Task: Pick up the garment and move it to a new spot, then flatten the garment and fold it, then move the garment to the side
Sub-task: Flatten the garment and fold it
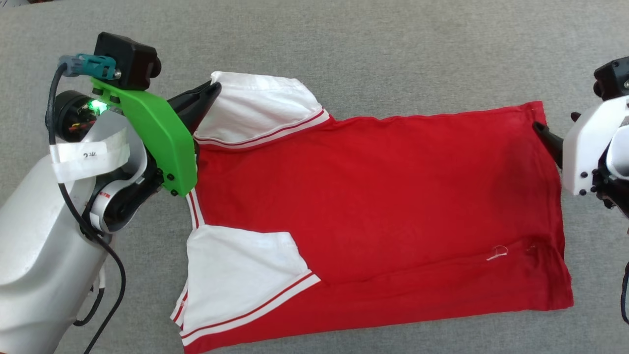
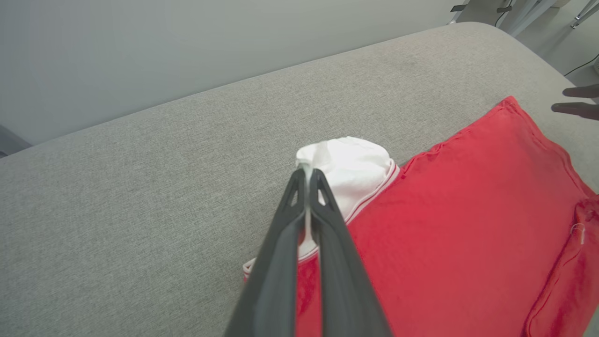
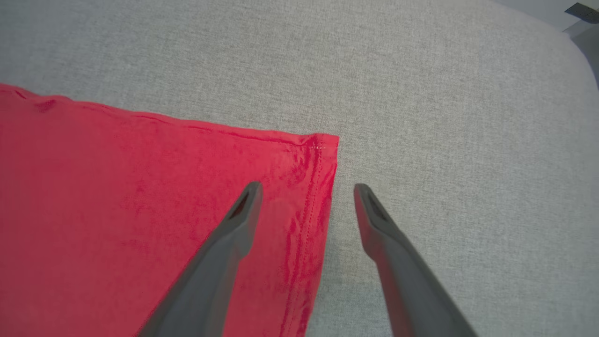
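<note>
One garment [image 1: 383, 196], two pincers [image 2: 307, 171] [image 3: 306, 188]

Bright, even, soft light; faint shadows; wrist views bend at edges.

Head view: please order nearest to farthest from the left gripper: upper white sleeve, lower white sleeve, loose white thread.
1. Upper white sleeve, in the jaws of the left gripper.
2. Lower white sleeve, lower left.
3. Loose white thread, far right.
</note>
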Tool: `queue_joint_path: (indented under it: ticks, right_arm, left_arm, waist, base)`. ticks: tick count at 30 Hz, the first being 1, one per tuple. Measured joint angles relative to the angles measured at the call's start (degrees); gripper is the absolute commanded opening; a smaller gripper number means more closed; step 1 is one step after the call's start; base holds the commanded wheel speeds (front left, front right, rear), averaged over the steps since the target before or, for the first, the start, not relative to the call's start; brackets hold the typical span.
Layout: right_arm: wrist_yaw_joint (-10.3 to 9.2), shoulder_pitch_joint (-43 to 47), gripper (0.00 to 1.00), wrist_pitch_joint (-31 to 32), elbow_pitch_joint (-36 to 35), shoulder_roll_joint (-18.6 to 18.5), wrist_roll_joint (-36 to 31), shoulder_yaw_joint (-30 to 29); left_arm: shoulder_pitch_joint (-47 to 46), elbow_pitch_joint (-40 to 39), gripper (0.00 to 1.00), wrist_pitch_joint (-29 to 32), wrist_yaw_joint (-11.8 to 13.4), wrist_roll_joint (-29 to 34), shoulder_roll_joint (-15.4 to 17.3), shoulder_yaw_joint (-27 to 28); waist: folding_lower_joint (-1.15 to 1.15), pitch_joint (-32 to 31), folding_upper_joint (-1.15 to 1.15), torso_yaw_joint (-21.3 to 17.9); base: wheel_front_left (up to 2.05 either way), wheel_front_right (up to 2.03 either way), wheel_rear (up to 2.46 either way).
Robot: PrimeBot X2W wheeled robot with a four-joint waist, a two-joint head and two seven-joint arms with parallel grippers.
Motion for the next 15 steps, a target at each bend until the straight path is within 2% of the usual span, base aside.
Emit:
queue_joint_path:
  ticks: [7,15]
  right_arm:
    - [0.00,-4.58,1.00,1.45,7.15,-1.18,-2.50,-1.10]
    - [-0.01,-6.53,1.00,-0.43,12.25,-1.23,-4.10,-0.68]
  left_arm:
    - [-0.02,-2.83,0.00,-1.19,0.24,1.81,-1.20,-0.75]
    - [-0.23,-3.77,0.00,-1.65,0.22,2.31,-2.08,-1.68]
  waist:
    - [0.00,2.71,0.00,2.87]
    - [0.00,5.52,0.00,5.41]
  base:
    - [0.00,0.00,0.00]
    - [0.00,0.00,0.00]
